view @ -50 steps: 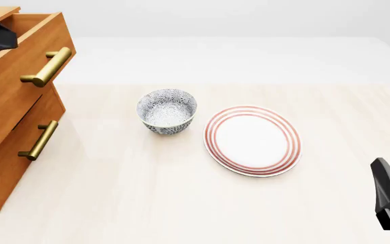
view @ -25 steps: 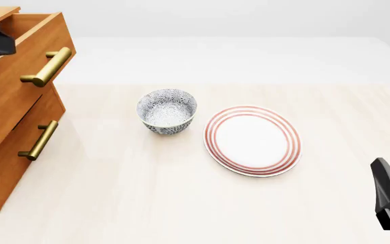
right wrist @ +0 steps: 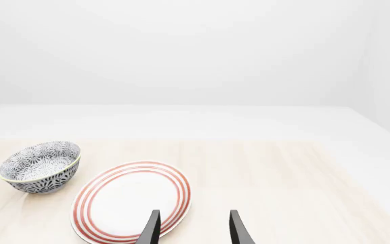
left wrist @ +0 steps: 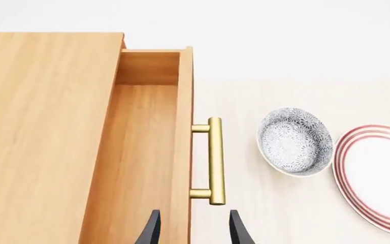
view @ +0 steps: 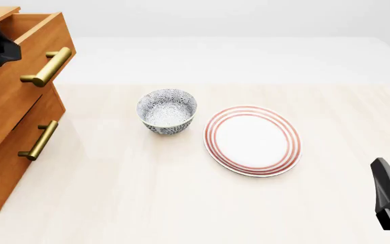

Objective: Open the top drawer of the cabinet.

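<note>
Drawer work looks done to me: the top drawer (left wrist: pixel 148 152) stands pulled well out of the cabinet (left wrist: pixel 46 137) at the table's left, its bare orange-brown inside showing. My left gripper (left wrist: pixel 191 230) hangs above it with fingers spread, grasping nothing, the brass bar handle (left wrist: pixel 215 160) just ahead of the tips (free of them, I judge). My right gripper (right wrist: pixel 191 229) idles near the red-ringed plate (right wrist: pixel 131 201), likewise released, since this job needs one arm.
</note>
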Robot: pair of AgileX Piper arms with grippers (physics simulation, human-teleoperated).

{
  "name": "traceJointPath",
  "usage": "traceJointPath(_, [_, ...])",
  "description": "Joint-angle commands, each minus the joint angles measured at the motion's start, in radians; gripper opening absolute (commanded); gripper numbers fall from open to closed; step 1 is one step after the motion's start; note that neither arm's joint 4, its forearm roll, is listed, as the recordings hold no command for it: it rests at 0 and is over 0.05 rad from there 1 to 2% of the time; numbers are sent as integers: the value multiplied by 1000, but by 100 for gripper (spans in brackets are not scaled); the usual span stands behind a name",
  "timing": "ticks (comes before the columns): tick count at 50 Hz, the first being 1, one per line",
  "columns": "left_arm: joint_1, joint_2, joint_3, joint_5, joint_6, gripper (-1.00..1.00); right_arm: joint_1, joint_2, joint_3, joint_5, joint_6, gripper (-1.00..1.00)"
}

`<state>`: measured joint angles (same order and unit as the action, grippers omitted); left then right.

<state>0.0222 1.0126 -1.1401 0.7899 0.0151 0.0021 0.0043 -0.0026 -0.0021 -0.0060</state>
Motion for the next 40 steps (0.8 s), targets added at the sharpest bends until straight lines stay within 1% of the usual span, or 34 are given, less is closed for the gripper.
traceJointPath(1, [-8,19,19,-27,-4,100,0,0,0,0,0,100])
traceJointPath(13, [-20,54,16,-53,-8,100,0,0,0,0,0,100])
traceJointPath(17, [-15,53,31,-66,-5,100,0,0,0,0,0,100])
traceJointPath(18, [-2,48,40,-66,2,100,0,0,0,0,0,100])
traceJointPath(22, [-2,45,54,-74,-3,100,0,0,0,0,0,100])
traceJointPath(35, [-3,55,78,-97,-9,100,0,0,0,0,1,100])
traceJointPath(40, [-7,60,70,-94,-7,100,0,0,0,0,0,100])
